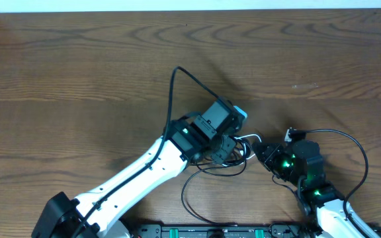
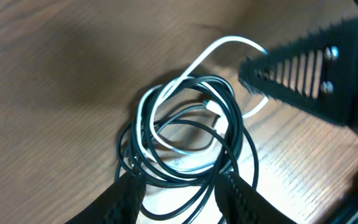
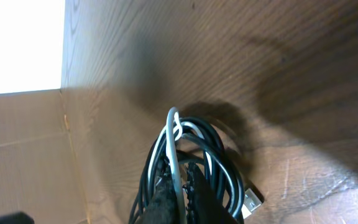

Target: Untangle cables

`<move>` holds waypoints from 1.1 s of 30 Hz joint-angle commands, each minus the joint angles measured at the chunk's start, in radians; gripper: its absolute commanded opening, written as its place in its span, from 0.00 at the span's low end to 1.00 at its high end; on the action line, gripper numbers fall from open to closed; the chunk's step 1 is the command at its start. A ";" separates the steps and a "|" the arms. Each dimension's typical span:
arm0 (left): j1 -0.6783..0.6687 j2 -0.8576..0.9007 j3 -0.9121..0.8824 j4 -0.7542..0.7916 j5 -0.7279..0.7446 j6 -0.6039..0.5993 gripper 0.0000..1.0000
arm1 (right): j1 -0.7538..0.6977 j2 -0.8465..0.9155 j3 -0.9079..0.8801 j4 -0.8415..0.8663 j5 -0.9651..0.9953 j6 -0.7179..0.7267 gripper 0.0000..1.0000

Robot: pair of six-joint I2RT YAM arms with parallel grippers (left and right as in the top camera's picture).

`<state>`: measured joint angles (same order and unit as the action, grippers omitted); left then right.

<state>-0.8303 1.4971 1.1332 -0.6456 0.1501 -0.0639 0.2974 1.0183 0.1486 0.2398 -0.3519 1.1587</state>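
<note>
Near the middle of your counter (image 1: 78, 66), a bit toward five o'clock, both claws meet. Your left claw (image 2: 180, 180) is on the nine o'clock side, open, with black loops between its fingers. Your right claw (image 3: 180, 183), at three o'clock, is pinched shut on the white cable (image 2: 229, 39). The cables (image 2: 229, 118) lie there in one bunch. If you pull hard, the white loop may tighten the knot or drag the whole bunch.

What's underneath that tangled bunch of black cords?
Bare brown wooden table shows through the loops of thin black cords, with a thin white strand woven among them. From overhead, the left end effector hides most of the tangle.
</note>
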 commanded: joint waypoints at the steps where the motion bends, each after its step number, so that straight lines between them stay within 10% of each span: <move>1: -0.048 0.003 -0.025 0.002 -0.021 0.071 0.49 | -0.026 -0.003 0.006 -0.003 -0.011 -0.015 0.05; 33: -0.284 0.156 -0.055 0.113 -0.322 -0.001 0.51 | -0.175 -0.003 0.006 -0.161 -0.067 -0.050 0.05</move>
<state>-1.1114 1.6497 1.1042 -0.5343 -0.1638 -0.0528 0.1406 1.0183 0.1486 0.0849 -0.3977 1.1313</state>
